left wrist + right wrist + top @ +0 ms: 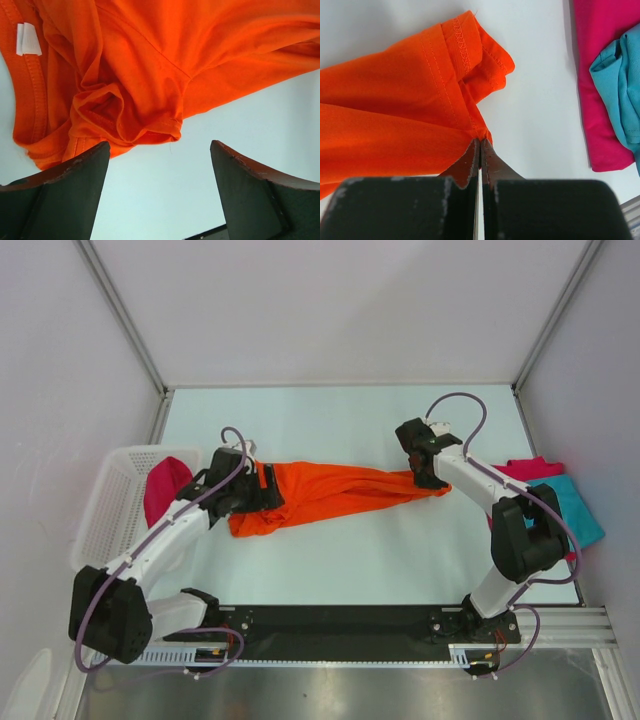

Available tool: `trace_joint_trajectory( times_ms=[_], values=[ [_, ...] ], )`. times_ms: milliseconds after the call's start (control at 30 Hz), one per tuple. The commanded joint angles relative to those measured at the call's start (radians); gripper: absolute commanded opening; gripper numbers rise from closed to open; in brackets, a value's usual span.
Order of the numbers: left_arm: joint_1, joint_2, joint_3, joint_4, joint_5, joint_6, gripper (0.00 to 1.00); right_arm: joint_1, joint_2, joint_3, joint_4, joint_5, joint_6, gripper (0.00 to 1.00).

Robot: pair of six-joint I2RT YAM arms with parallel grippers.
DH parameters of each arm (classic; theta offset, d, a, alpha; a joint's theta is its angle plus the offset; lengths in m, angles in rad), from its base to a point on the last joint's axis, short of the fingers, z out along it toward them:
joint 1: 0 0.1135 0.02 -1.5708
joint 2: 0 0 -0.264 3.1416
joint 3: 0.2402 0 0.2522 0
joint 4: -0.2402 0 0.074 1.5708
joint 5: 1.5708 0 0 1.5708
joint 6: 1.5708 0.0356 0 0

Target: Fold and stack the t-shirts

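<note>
A bright orange t-shirt (pixel 330 490) lies bunched and stretched in a long band across the middle of the table. My left gripper (pixel 262 488) hovers at its left, collar end. In the left wrist view this gripper (pixel 160 145) is open, with only bare table between its fingers and the orange cloth (pixel 150 65) just beyond the tips. My right gripper (pixel 430 478) is at the shirt's right end, and in the right wrist view it (pixel 480 140) is shut on a pinch of orange cloth (pixel 395 115) by the stitched hem. A teal t-shirt (pixel 580 505) lies on a crimson one (pixel 530 468) at the right.
A white mesh basket (pixel 110 500) stands at the left edge with a crimson t-shirt (pixel 165 488) in it. The teal t-shirt (pixel 622 95) and crimson t-shirt (pixel 600 75) lie close to the right of my right gripper. White walls enclose the table.
</note>
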Motion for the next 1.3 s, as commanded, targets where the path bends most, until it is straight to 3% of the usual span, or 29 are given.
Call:
trace_joint_trajectory(
  times_ms=[0,333,367,433,467,500,533,867,1267],
  values=[
    [0.003,0.099,-0.050,0.096,0.005,-0.047,0.84,0.004,-0.008,0.027,-0.011,0.037,0.005,0.00],
    [0.001,0.196,0.064,0.007,-0.230,-0.045,0.83,-0.006,-0.039,0.009,0.012,0.028,-0.022,0.00],
    [0.001,0.203,0.073,0.007,-0.236,-0.041,0.80,-0.006,-0.036,0.009,0.014,0.025,-0.025,0.00],
    [0.003,0.228,0.091,0.010,-0.230,-0.037,0.65,-0.008,-0.037,0.010,0.015,0.023,-0.025,0.00],
    [0.001,0.237,0.095,0.018,-0.223,-0.036,0.28,-0.008,-0.039,0.012,0.015,0.023,-0.027,0.00],
    [0.001,0.246,0.101,0.018,-0.218,-0.037,0.09,-0.008,-0.037,0.013,0.014,0.023,-0.027,0.00],
    [0.001,0.262,0.105,0.019,-0.216,-0.040,0.01,-0.010,-0.042,0.013,0.015,0.025,-0.027,0.00],
    [0.001,0.276,0.085,0.042,-0.204,-0.047,0.00,-0.031,-0.071,0.005,0.004,0.027,-0.036,0.00],
    [0.027,0.096,0.128,-0.093,-0.275,-0.060,0.00,-0.036,-0.070,-0.022,0.018,0.028,-0.028,0.00]
  ],
)
